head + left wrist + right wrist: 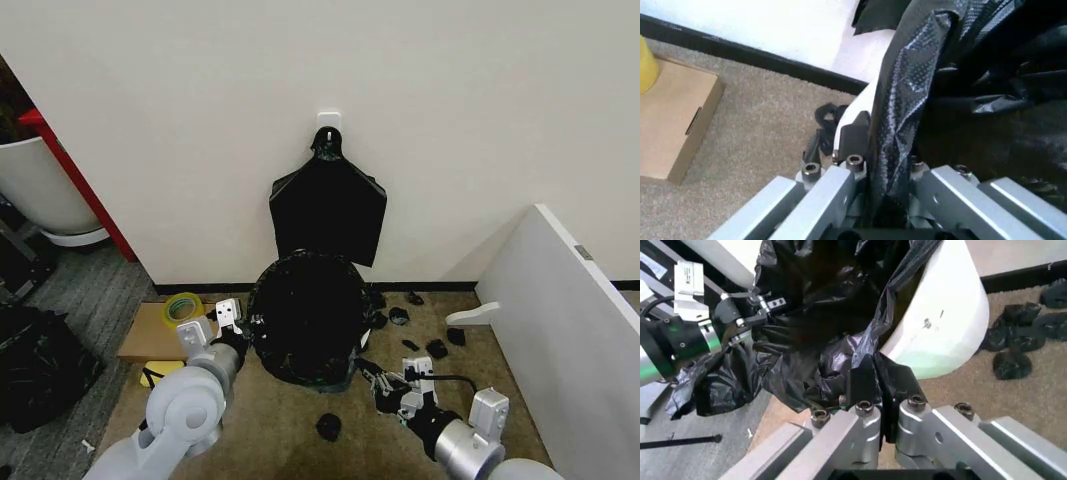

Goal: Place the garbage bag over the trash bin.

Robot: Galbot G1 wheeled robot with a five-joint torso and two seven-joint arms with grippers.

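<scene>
- Head view: the garbage bag [305,315] drapes over the trash bin [352,362], which stands on carpet by the wall, mouth tilted toward the robot.
- Left gripper [870,165] and right gripper [879,390] each pinch bag film at opposite rim sides.
- Thin, limp, slippery plastic; probably best gripped at its hem.
</scene>
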